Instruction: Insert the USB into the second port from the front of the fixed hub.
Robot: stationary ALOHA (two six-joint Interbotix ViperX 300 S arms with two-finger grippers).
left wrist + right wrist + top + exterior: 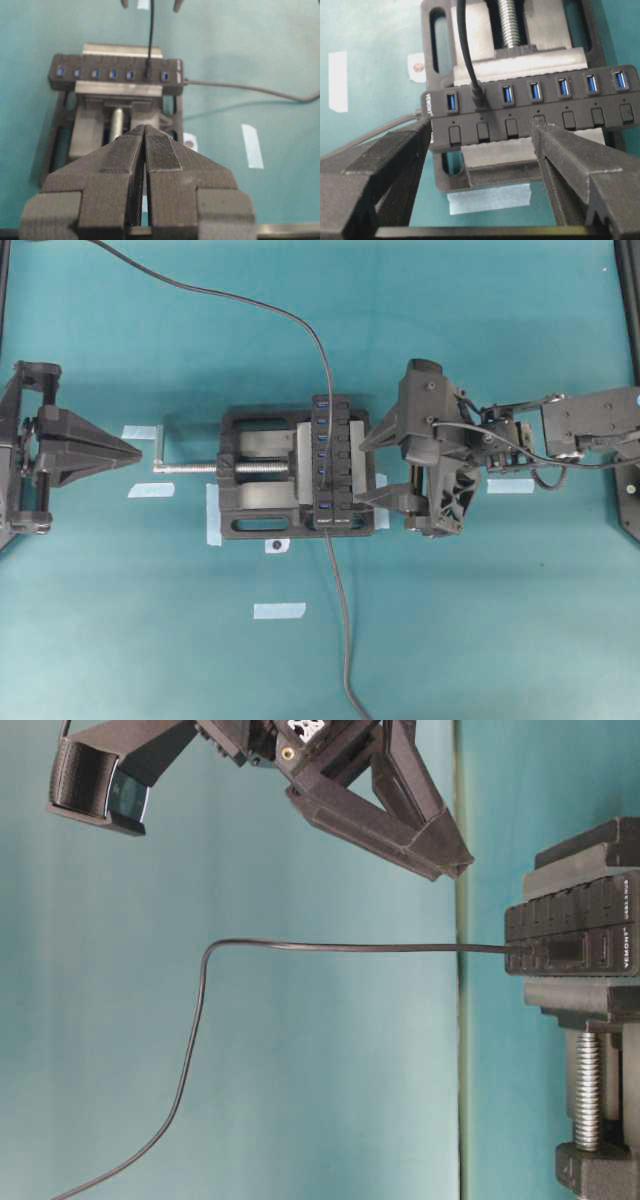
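Right wrist view, closest in, shows the right gripper (480, 165) with its two ribbed black fingers (570, 165) spread wide, holding nothing, one on either side of the near edge of the long black bar-shaped hub (530, 117) with its row of blue slots and small square switches. Just past them the small black USB plug (479, 97) on its thin black cable (462, 45) sits in the second slot from the lettered end of the hub. Behind that, the hub lies clamped across the black vise (520, 60) with the silver threaded screw. From overhead, the vise (260, 490) stands mid-table on the teal mat (480, 620), with strips of pale tape (279, 610) around it. Farthest off, at the left edge, the left gripper (135, 451) hangs well apart from the vise, fingers pressed together, empty.
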